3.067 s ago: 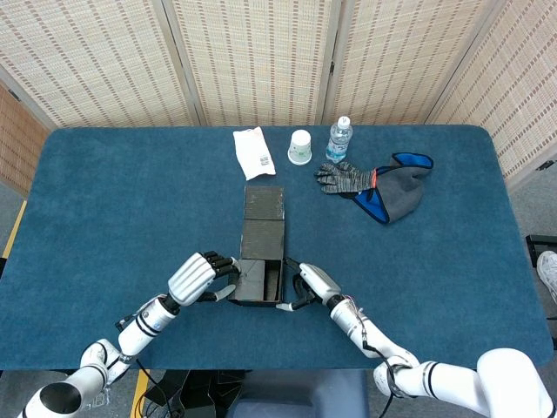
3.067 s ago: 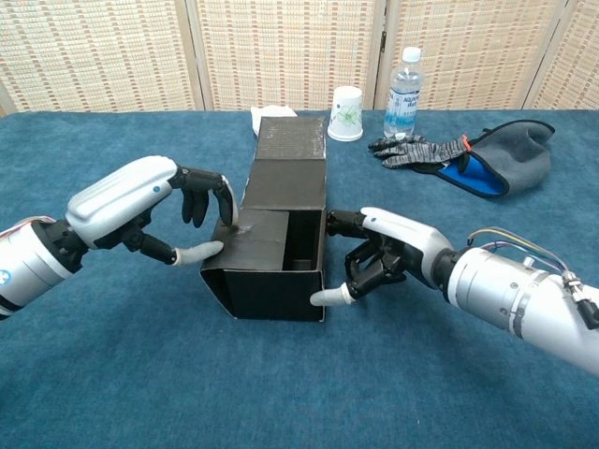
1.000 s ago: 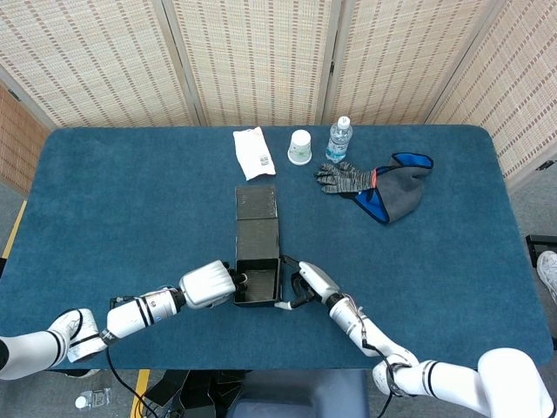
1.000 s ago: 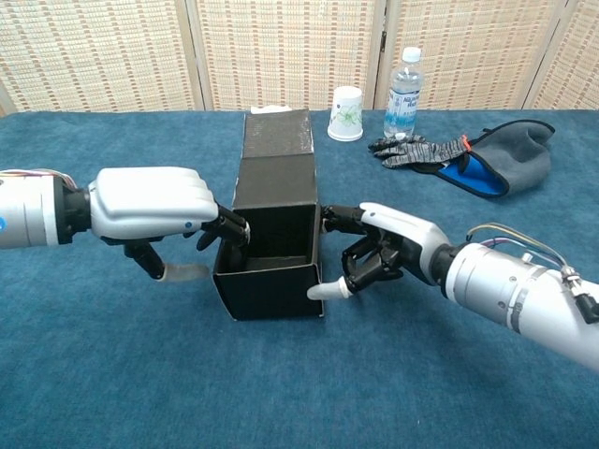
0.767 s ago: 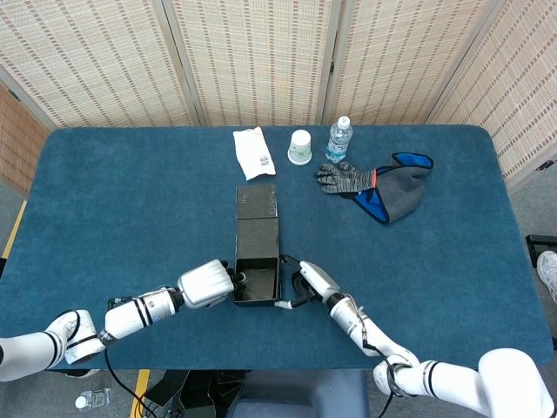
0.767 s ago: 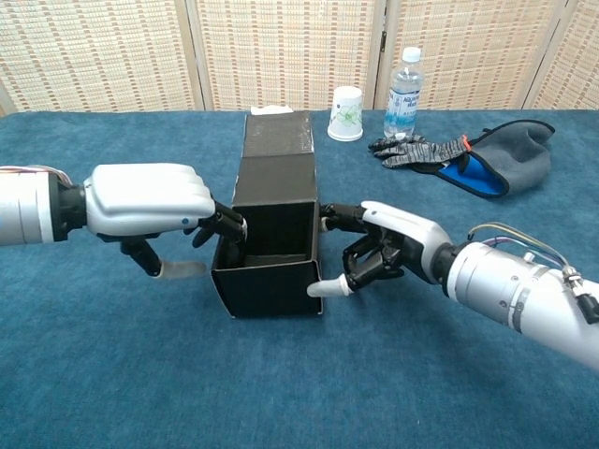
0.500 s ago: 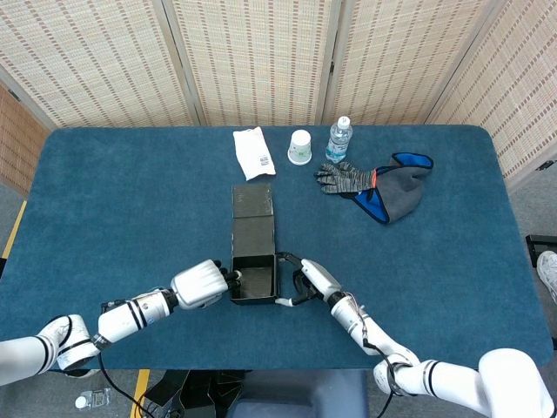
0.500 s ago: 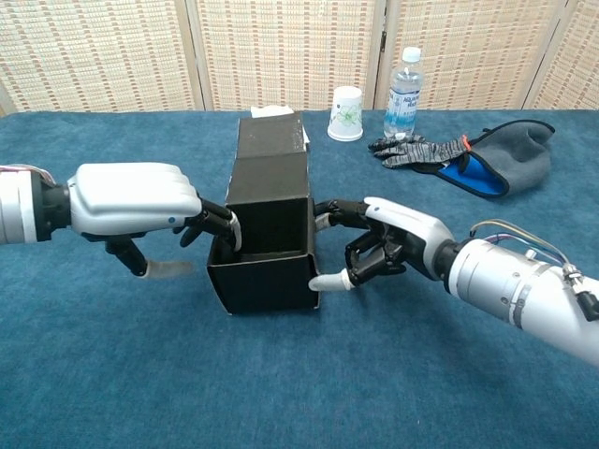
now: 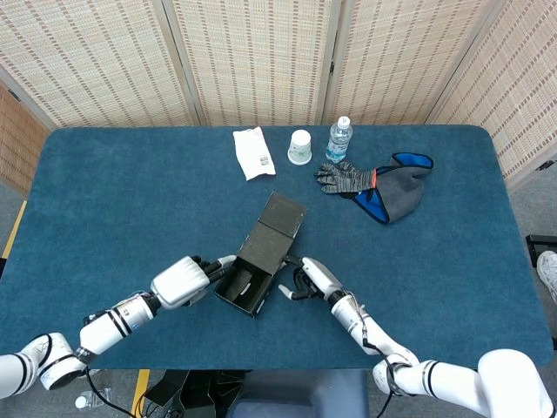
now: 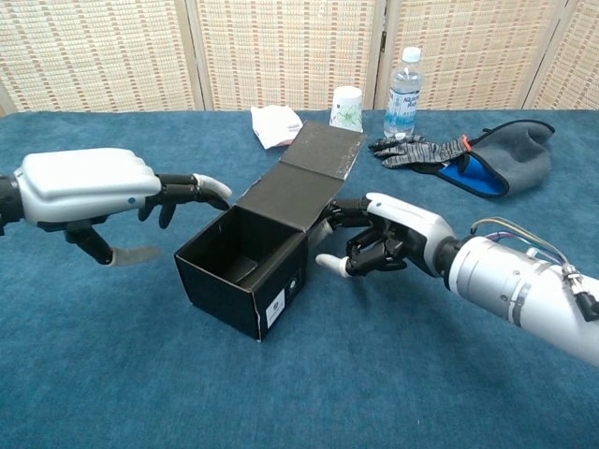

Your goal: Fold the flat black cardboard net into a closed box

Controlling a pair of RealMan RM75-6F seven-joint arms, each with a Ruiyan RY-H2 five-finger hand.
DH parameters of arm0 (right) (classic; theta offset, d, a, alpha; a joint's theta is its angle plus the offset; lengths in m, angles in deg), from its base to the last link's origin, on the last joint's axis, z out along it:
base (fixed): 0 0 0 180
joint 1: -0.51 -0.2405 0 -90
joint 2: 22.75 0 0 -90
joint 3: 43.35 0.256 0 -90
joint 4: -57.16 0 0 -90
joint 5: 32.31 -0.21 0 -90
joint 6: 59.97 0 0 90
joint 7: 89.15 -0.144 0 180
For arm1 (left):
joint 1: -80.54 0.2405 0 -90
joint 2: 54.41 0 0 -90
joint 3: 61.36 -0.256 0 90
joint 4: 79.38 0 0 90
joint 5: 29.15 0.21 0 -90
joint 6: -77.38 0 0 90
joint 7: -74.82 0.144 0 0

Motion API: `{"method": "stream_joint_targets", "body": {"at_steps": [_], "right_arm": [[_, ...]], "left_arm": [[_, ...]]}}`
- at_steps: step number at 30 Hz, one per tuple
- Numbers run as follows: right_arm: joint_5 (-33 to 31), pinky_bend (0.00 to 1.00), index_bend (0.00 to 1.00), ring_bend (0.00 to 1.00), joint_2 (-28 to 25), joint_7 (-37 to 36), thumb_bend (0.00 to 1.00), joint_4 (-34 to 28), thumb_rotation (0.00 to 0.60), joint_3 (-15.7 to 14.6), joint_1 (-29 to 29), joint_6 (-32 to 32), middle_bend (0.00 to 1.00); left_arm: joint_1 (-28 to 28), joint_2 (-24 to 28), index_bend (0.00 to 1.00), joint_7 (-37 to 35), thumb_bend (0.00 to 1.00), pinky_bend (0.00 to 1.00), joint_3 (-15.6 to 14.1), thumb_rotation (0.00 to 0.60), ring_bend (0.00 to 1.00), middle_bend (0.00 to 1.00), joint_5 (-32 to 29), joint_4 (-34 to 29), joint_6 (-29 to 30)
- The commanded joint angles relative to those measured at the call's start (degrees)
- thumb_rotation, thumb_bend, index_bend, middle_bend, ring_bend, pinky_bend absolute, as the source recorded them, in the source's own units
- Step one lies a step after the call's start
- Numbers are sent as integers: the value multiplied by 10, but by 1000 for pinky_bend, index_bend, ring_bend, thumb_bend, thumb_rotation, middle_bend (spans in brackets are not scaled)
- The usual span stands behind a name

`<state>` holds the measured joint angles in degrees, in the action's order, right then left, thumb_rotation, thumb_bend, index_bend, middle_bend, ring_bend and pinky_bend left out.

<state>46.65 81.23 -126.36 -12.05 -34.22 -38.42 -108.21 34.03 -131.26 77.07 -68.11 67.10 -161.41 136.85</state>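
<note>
The black cardboard box (image 9: 252, 277) (image 10: 245, 269) stands on the blue table, turned at an angle, top open and inside empty. Its lid panel (image 10: 314, 166) lies back toward the far right. My left hand (image 9: 181, 281) (image 10: 86, 188) hovers left of the box, fingers (image 10: 192, 187) spread toward its rear-left corner and holding nothing. My right hand (image 9: 310, 278) (image 10: 386, 234) is at the box's right wall. Its upper fingers reach the rim where the lid hinges, the thumb points at the wall, and the other fingers are curled.
At the back of the table lie a white packet (image 9: 254, 151), a paper cup (image 9: 300, 146), a water bottle (image 9: 339, 139), a knit glove (image 9: 345, 178) and a grey-and-blue mitt (image 9: 397, 186). Woven screens stand behind the table.
The box has swung round so its lid points far right and its open end left. My left hand has come out of the box and drawn back left, fingers spread.
</note>
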Motion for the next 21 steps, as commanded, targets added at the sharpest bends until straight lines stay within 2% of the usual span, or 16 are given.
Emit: {"method": "stream_joint_targets", "body": {"at_steps": [1, 4, 6, 10, 15, 21], "right_arm": [[0, 999, 277, 746, -1, 0, 364, -1, 600, 3, -2, 1, 308], [4, 999, 246, 745, -9, 3, 364, -5, 600, 7, -10, 4, 291], [6, 999, 201, 745, -17, 6, 364, -10, 600, 11, -18, 11, 279], [1, 999, 134, 735, -35, 17, 341, -17, 600, 25, -40, 35, 254], [-35, 998, 58, 706, -55, 41, 310, -32, 600, 47, -61, 74, 213], [-86, 994, 17, 669, -113, 60, 291, -109, 600, 51, -47, 96, 192]], "left_arm": [[18, 11, 79, 10, 421, 460, 5, 600, 320, 27, -18, -22, 10], [34, 22, 48, 17, 383, 457, 11, 600, 190, 4, -47, -49, 11], [46, 27, 25, 20, 347, 441, 18, 600, 148, 0, -70, -63, 13], [67, 35, 0, -14, 274, 414, 30, 600, 122, 0, -116, -95, 12], [83, 49, 0, -66, 215, 352, 36, 600, 45, 0, -161, -122, -13], [96, 46, 0, -166, 173, 314, 38, 600, 3, 0, -179, -122, -49]]}}
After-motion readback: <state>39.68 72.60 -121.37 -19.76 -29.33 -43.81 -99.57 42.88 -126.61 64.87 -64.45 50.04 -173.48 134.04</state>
